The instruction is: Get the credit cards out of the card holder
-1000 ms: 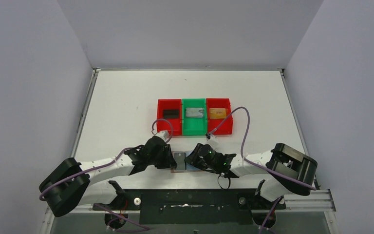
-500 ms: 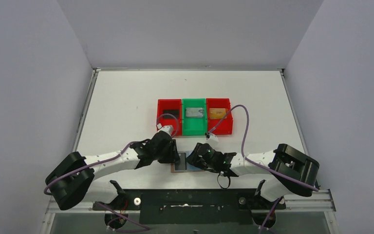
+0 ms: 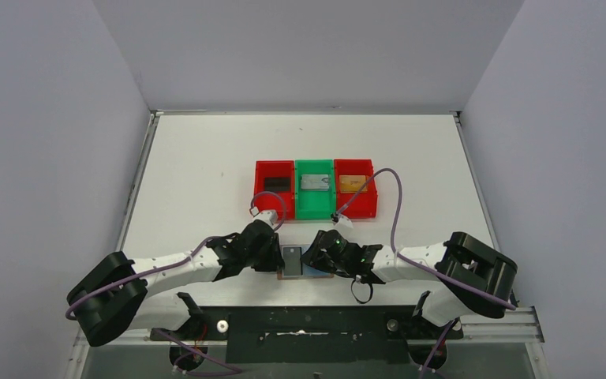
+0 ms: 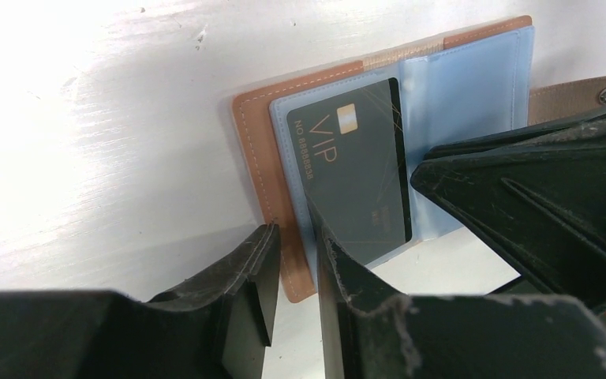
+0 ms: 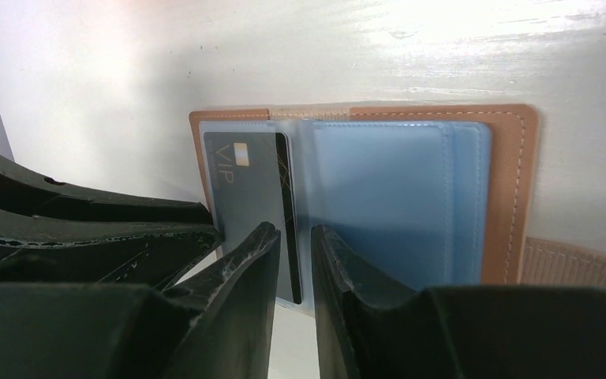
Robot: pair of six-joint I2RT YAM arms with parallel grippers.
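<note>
The card holder (image 4: 252, 158) lies open just under both pincers; the dark VIP card (image 4: 355, 174) sits in the half ahead of the left gripper (image 4: 293, 225), its long axis running away from those fingers. That pincer is narrowly spread over the leather edge, pinching nothing visible; the right gripper (image 5: 294, 233), likewise narrowly spread, stands over the fold, so I judge the left arm better placed. Well beyond both: a red bin (image 3: 274, 163) holding a black card (image 3: 276, 184); a green bin (image 3: 314, 205), a silver-grey card (image 3: 314, 182); a second red bin (image 3: 355, 207), a gold-orange card (image 3: 352, 183).
</note>
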